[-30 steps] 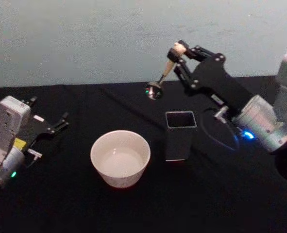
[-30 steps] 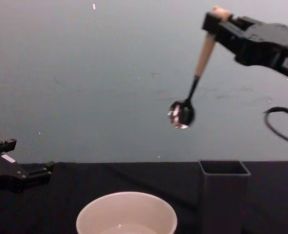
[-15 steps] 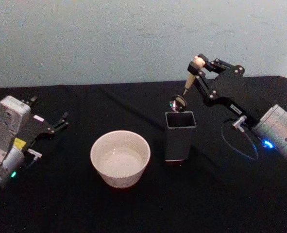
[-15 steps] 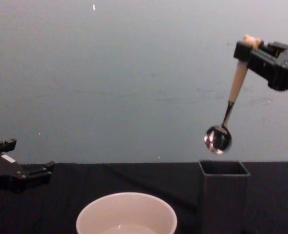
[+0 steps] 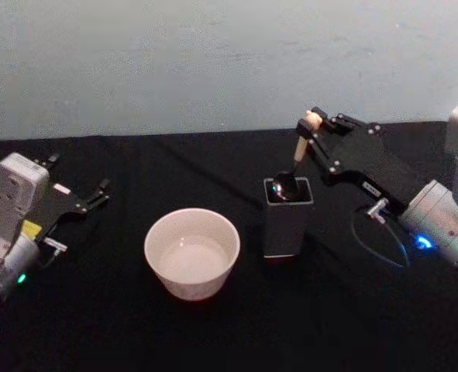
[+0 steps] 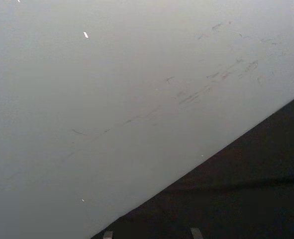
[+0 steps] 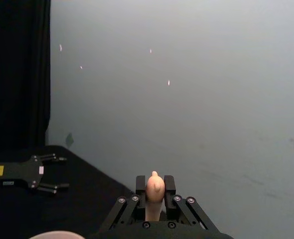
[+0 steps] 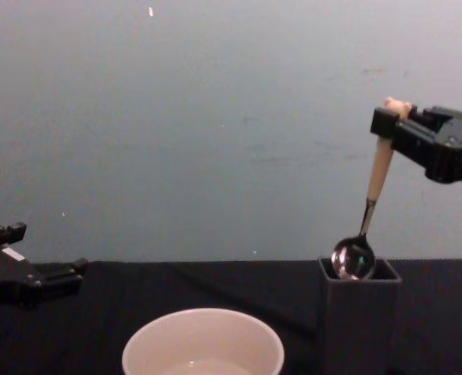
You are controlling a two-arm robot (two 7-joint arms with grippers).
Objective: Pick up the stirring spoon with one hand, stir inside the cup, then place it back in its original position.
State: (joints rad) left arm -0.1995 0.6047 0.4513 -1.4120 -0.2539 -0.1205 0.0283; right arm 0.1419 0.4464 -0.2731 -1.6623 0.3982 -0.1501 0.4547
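Left gripper [image 5: 97, 195]: parked far to the left of the dark grey holder [image 5: 284, 230], beyond the cup; fingers spread, holding nothing.
Cup [image 5: 178, 285]: just left of the holder, near it but apart, and upright.
Holder: square, open-topped tube; every place here is given from it.
Stirring spoon [image 5: 299, 147]: shiny bowl at the holder's mouth, seemingly just inside the rim. The pale handle leans up and to the right of the holder.
Right gripper [image 5: 312, 124]: above the holder and a little to its right, fingers clamped on the top of the spoon's handle, with the bear head poking out beyond them.
Handling: the spoon looks light, stiff and slim. Its smooth handle could swivel in a loose pinch, so the best hold is high on the beige part, just under the head (where it is held now).
Count: one spoon, one cup, one holder, two grippers.
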